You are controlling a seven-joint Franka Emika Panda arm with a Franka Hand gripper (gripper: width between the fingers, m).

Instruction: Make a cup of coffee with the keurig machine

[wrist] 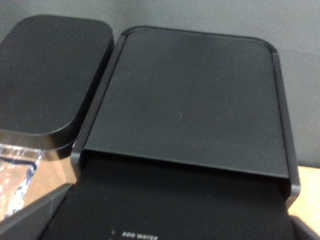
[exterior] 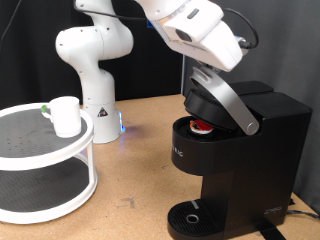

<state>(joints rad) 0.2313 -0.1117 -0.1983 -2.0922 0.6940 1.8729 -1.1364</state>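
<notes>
The keurig machine (exterior: 240, 150) stands at the exterior view's right, its head raised open on the grey-silver handle band (exterior: 232, 105). A red-topped pod (exterior: 203, 126) sits in the open holder. The round drip tray (exterior: 192, 218) below is bare. The cup (exterior: 66, 115), white with a greenish handle, stands on the top tier of a white round rack (exterior: 45, 150) at the left. My gripper's white hand (exterior: 200, 35) hangs over the raised head; its fingers are hidden there. The wrist view shows the machine's black top (wrist: 190, 100), with my dark fingers at the lower corners.
The arm's white base (exterior: 95, 60) stands at the back, between the rack and the machine. In the wrist view a second black rounded lid (wrist: 50, 70) lies beside the top panel, with clear crinkled plastic (wrist: 15, 170) on the wooden table (exterior: 140, 150).
</notes>
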